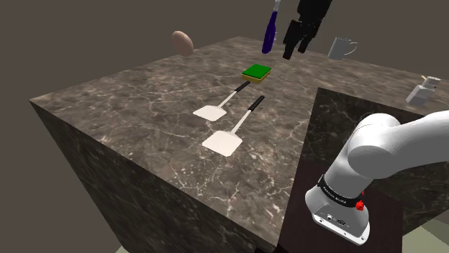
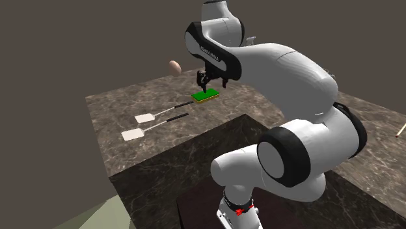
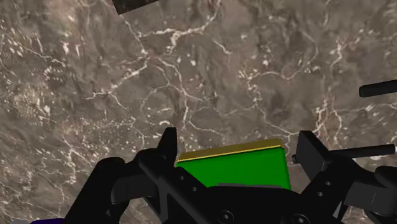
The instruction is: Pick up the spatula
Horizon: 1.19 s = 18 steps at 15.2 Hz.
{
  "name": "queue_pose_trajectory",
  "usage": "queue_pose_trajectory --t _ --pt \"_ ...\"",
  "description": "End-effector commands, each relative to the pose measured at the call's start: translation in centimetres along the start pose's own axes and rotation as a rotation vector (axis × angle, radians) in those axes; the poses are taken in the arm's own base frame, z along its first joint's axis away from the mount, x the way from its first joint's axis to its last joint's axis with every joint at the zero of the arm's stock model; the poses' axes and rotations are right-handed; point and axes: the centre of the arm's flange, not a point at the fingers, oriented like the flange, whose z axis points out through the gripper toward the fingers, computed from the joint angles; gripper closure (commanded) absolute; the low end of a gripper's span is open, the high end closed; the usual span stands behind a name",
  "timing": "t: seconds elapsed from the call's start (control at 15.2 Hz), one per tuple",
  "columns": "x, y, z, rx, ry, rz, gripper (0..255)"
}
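Gripper (image 3: 236, 143) hangs above green sponge (image 3: 235, 167), jaws apart; arm (image 1: 385, 147) stretches to upper centre. Near spatula (image 1: 225, 142) and far spatula (image 1: 210, 113) lie mid-counter (image 1: 122, 108), bare marble around.

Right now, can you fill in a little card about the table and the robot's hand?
surface: dark marbled counter
hand: gripper open, holding nothing, above the green sponge
spatulas: two, white blades, black handles, lying flat
spatula nearer the sponge: untouched
other spatula: beside it, untouched
also there: grey mug, brown egg-shaped thing
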Motion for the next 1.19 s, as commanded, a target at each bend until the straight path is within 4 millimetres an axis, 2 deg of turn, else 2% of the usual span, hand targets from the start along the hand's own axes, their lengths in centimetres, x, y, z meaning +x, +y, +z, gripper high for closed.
queue_pose_trajectory --t 0.0,0.26,0.53,0.79,1.12 --pt "0.0 0.0 0.0 0.000 0.000 0.000 0" --pt "-1.1 -5.1 0.8 -0.009 -0.022 0.279 0" --pt "-0.7 -10.3 1.5 -0.017 -0.044 0.557 0" --pt "1.0 -15.2 2.4 -0.026 -0.066 0.836 0" --pt "5.0 -20.3 3.6 -0.036 -0.093 1.185 0"
